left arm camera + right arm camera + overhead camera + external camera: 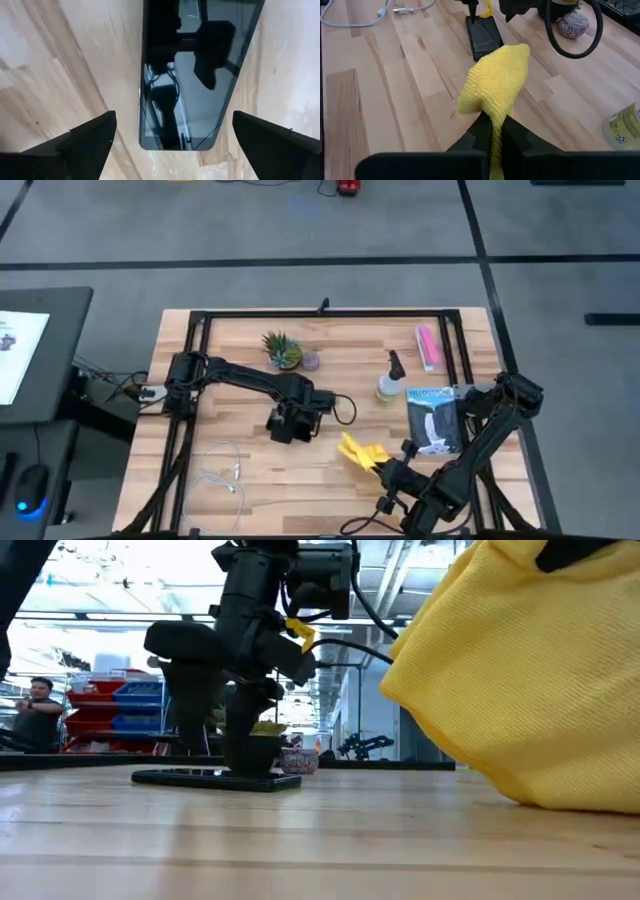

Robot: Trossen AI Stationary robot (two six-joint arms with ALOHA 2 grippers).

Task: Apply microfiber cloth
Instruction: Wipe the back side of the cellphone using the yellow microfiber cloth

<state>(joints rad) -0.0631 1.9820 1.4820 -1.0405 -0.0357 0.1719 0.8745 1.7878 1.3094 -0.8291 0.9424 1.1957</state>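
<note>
The microfiber cloth is already picked up: the right hand pinches it between closed fingers, and the bright yellow fabric bunches into a soft, finely ribbed lump above the fingertips, hanging just clear of the wooden surface at about five o'clock from the middle. What remains, as I judge it, is to carry the cloth to the smartphone and rub it over the glass; the two are near but not touching. The phone is a flat black slab with rounded corners and a glossy, mirror-like screen, lying face up on pale planks with visible grain. The left hand hovers directly over it near the centre, its two dark fingers spread wide on either side of the phone's end, gripping nothing. Whether they touch the surface is hard to say from the low view. The cloth should drape and fold easily, so a loose corner may trail.
</note>
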